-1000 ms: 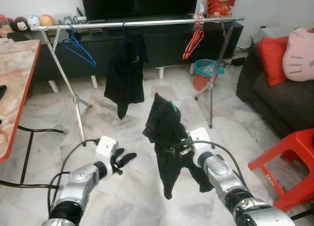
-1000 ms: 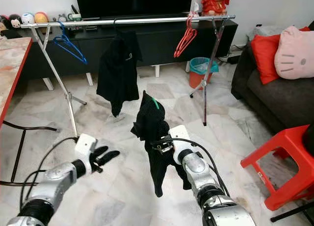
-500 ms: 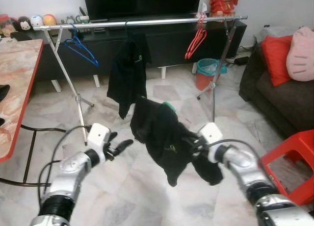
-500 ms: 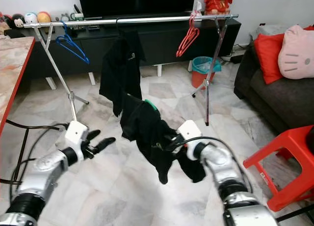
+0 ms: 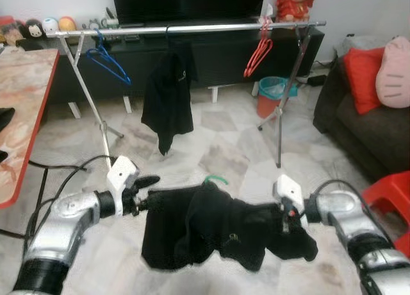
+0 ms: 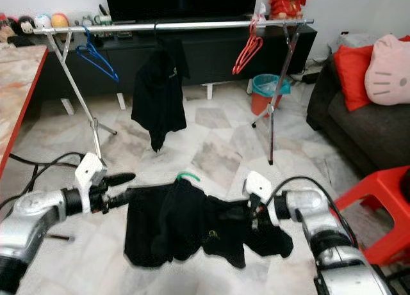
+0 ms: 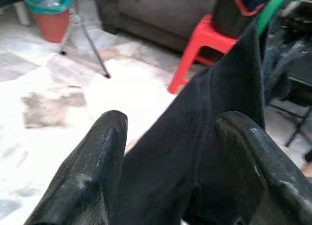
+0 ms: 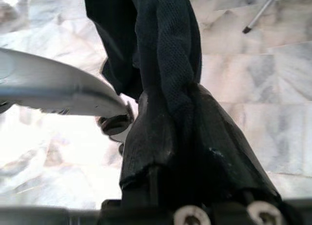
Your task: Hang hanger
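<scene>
A black garment [image 5: 205, 228] on a green hanger, whose hook [image 5: 216, 178] pokes up at its top, is stretched out low between my two grippers above the floor. My right gripper [image 5: 286, 221] is shut on its right end; the right wrist view has the bunched cloth [image 8: 165, 49] running out from the closed fingers. At the left end my left gripper [image 5: 146, 191] is open, and the cloth [image 7: 195, 156] lies between its spread fingers [image 7: 92, 176]. The silver clothes rail [image 5: 192, 28] stands ahead, in front of the TV cabinet.
On the rail hang a blue hanger [image 5: 109, 59], another black garment [image 5: 168, 90] and red hangers [image 5: 256, 52]. A red bin [image 5: 272, 93] stands behind the rail's right leg. A sofa [image 5: 359, 128] and red stool [image 5: 391, 186] are at right, a red-edged table [image 5: 25, 116] at left.
The garment has swung from hanging below my right gripper to spread out sideways. My left gripper has reached its left edge. The right gripper has risen a little and moved right.
</scene>
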{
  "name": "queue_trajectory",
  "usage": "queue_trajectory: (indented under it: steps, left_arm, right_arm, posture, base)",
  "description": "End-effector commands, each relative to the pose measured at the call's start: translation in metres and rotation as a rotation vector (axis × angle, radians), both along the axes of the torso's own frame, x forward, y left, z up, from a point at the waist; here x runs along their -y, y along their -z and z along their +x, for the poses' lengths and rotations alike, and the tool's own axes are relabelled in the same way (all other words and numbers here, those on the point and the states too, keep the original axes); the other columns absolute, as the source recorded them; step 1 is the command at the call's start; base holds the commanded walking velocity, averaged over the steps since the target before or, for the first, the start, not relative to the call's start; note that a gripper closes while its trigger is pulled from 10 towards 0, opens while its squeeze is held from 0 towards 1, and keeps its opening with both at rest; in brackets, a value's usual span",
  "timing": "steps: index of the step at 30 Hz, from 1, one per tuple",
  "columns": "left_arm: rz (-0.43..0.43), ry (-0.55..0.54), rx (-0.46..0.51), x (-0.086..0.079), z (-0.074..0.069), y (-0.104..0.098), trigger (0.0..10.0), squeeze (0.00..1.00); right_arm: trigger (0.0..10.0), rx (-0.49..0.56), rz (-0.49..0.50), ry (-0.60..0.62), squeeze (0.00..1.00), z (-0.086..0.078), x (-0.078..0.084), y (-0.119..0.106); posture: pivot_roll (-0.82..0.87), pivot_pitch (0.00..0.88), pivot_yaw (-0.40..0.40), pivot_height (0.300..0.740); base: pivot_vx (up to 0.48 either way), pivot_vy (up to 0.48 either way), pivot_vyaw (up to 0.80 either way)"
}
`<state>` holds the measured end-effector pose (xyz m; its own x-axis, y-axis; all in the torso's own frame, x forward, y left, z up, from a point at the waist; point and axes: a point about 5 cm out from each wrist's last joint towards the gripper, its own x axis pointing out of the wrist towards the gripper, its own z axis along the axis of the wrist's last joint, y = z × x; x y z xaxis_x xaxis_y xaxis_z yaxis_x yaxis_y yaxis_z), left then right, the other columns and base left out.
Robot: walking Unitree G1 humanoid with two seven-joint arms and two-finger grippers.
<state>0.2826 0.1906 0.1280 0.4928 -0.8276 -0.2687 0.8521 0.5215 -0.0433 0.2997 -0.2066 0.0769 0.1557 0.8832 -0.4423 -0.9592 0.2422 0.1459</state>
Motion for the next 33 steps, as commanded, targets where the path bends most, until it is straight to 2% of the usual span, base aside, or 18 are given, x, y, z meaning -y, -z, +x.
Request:
queue_trajectory:
  steps: [1, 5, 8, 9, 11, 16, 18, 19, 21, 22, 24, 26, 27, 29, 30, 31, 32, 33]
  left_arm:
    - [0.004, 0.055, -0.029, 0.005, -0.005, 0.000, 10.0, 0.00]
    - [0.025, 0.169, -0.127, 0.009, -0.022, 0.008, 10.0, 0.00]
    - [0.053, 0.196, -0.156, 0.009, -0.027, 0.013, 10.0, 0.00]
    - [0.109, 0.167, -0.144, 0.009, -0.024, 0.018, 10.0, 0.00]
    - [0.129, 0.134, -0.125, 0.011, -0.020, 0.020, 10.0, 0.00]
    - [0.119, 0.053, -0.058, 0.016, -0.005, 0.018, 10.0, 0.00]
    - [0.106, 0.052, -0.048, 0.016, -0.004, 0.015, 10.0, 0.00]
    - [0.104, 0.055, -0.049, 0.016, -0.004, 0.014, 10.0, 0.47]
    - [0.103, 0.062, -0.051, 0.017, -0.005, 0.013, 10.0, 0.47]
    - [0.110, 0.079, -0.055, 0.017, -0.006, 0.013, 10.0, 0.74]
    - [0.119, 0.108, -0.053, 0.018, -0.008, 0.013, 10.0, 0.71]
    - [0.090, 0.154, -0.061, 0.021, -0.012, 0.010, 10.0, 0.50]
    - [0.058, 0.196, -0.077, 0.024, -0.016, 0.007, 10.0, 0.22]
    - [0.016, 0.283, -0.105, 0.029, -0.023, 0.002, 10.0, 0.18]
    - [0.013, 0.308, -0.116, 0.030, -0.025, 0.002, 10.0, 0.35]
    - [0.019, 0.322, -0.119, 0.031, -0.025, 0.002, 10.0, 0.90]
    - [0.033, 0.327, -0.117, 0.032, -0.025, 0.003, 10.0, 1.00]
    - [0.047, 0.322, -0.118, 0.032, -0.023, 0.004, 10.0, 1.00]
  right_arm:
    - [10.0, 0.036, 0.033, -0.015, 0.00, 0.005, 0.001, -0.012]
    - [10.0, 0.012, 0.052, -0.051, 0.00, 0.004, 0.001, -0.014]
    - [10.0, 0.007, 0.061, -0.069, 0.00, 0.004, 0.000, -0.015]
    - [10.0, -0.005, 0.076, -0.107, 0.00, 0.003, -0.001, -0.018]
    - [10.0, -0.012, 0.085, -0.130, 0.00, 0.002, -0.002, -0.019]
    - [10.0, -0.021, 0.068, -0.176, 0.00, 0.000, -0.008, -0.019]
    - [10.0, -0.024, 0.064, -0.175, 0.00, -0.001, -0.007, -0.018]
    - [10.0, -0.025, 0.064, -0.174, 0.00, -0.001, -0.007, -0.018]
    - [10.0, -0.026, 0.064, -0.174, 0.00, -0.001, -0.007, -0.018]
    - [10.0, -0.029, 0.065, -0.177, 0.00, -0.001, -0.008, -0.018]
    - [10.0, -0.033, 0.065, -0.180, 0.00, -0.002, -0.008, -0.017]
    - [10.0, -0.035, 0.067, -0.183, 0.00, -0.002, -0.008, -0.018]
    - [10.0, -0.037, 0.066, -0.185, 0.00, -0.003, -0.008, -0.018]
    - [10.0, -0.038, 0.067, -0.189, 0.00, -0.003, -0.009, -0.018]
    - [10.0, -0.039, 0.065, -0.192, 0.00, -0.003, -0.009, -0.018]
    - [10.0, -0.039, 0.063, -0.195, 0.00, -0.003, -0.009, -0.018]
    - [10.0, -0.040, 0.062, -0.198, 0.00, -0.003, -0.010, -0.018]
    - [10.0, -0.040, 0.061, -0.200, 0.00, -0.003, -0.010, -0.018]
  posture:
    - [0.07, 0.000, -0.065, 0.740]
    - [0.07, 0.000, -0.069, 0.740]
    - [0.07, 0.000, -0.075, 0.740]
    - [0.07, 0.000, -0.077, 0.740]
    - [0.07, 0.000, -0.077, 0.740]
    - [0.06, 0.000, -0.078, 0.740]
    - [0.07, 0.000, -0.079, 0.740]
    - [0.07, 0.000, -0.079, 0.740]
    - [0.07, 0.000, -0.078, 0.740]
    - [0.07, 0.000, -0.078, 0.740]
    - [0.07, 0.000, -0.077, 0.740]
    - [0.07, 0.000, -0.076, 0.740]
    - [0.07, 0.000, -0.076, 0.740]
    - [0.07, 0.000, -0.076, 0.740]
    - [0.07, 0.000, -0.076, 0.740]
    - [0.07, 0.000, -0.077, 0.740]
    - [0.07, 0.000, -0.076, 0.740]
    - [0.07, 0.000, -0.076, 0.740]
  base:
    - [0.000, 0.000, 0.00]
    - [0.000, 0.000, 0.00]
    - [0.000, 0.000, 0.00]
    - [0.000, 0.000, 0.00]
    - [0.000, 0.000, 0.00]
    - [0.000, 0.000, 0.00]
    - [0.000, 0.000, 0.00]
    - [0.000, 0.000, 0.00]
    - [0.000, 0.000, 0.00]
    - [0.000, 0.000, 0.00]
    - [0.000, 0.000, 0.00]
    - [0.000, 0.000, 0.00]
    - [0.000, 0.000, 0.00]
    - [0.000, 0.000, 0.00]
    - [0.000, 0.000, 0.00]
    - [0.000, 0.000, 0.00]
    - [0.000, 0.000, 0.00]
    - [0.000, 0.000, 0.00]
